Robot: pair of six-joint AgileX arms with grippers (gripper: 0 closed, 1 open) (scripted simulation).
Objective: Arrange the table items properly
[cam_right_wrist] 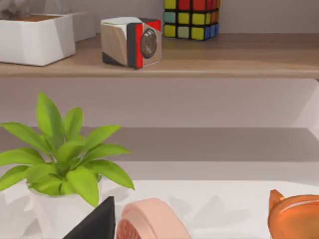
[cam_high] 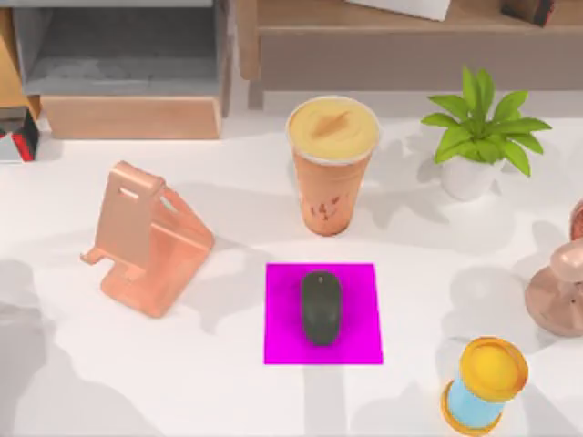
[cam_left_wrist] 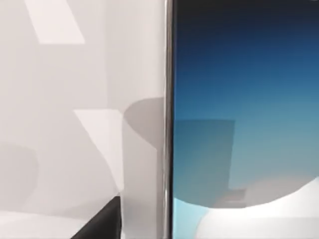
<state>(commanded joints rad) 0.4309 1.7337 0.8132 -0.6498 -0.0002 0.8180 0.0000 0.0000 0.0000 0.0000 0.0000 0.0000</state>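
White table [cam_high: 228,382] carries the work area, with wooden shelving behind it. On it, the mouse [cam_high: 321,307] already sits centred on a magenta pad [cam_high: 282,341], and the cup [cam_high: 332,164] stands upright just behind that pad. A copper-pink stand [cam_high: 146,238] waits empty on the table's left side. The phone [cam_left_wrist: 244,114] appears in my left wrist view, very close to the camera, screen glowing dark blue grading to pale, with a thin metallic edge running straight along it. From that closeness I judge that my left arm has the phone or is at it, but I cannot tell whether my left fingers are clenched on it or released. A dark finger [cam_right_wrist: 94,224] of my right arm shows in the right wrist view near the plant [cam_right_wrist: 60,159]; I cannot tell its state either. Probable remaining step: seat the phone on the stand. Hazards: a slim, smooth body can slip or rotate in a narrow grip; an off-angle approach could strike the stand's back plate and push the light stand across the table; a release above the lip could let the phone slide off. Any wide sweep toward centre risks tipping the tall cup.
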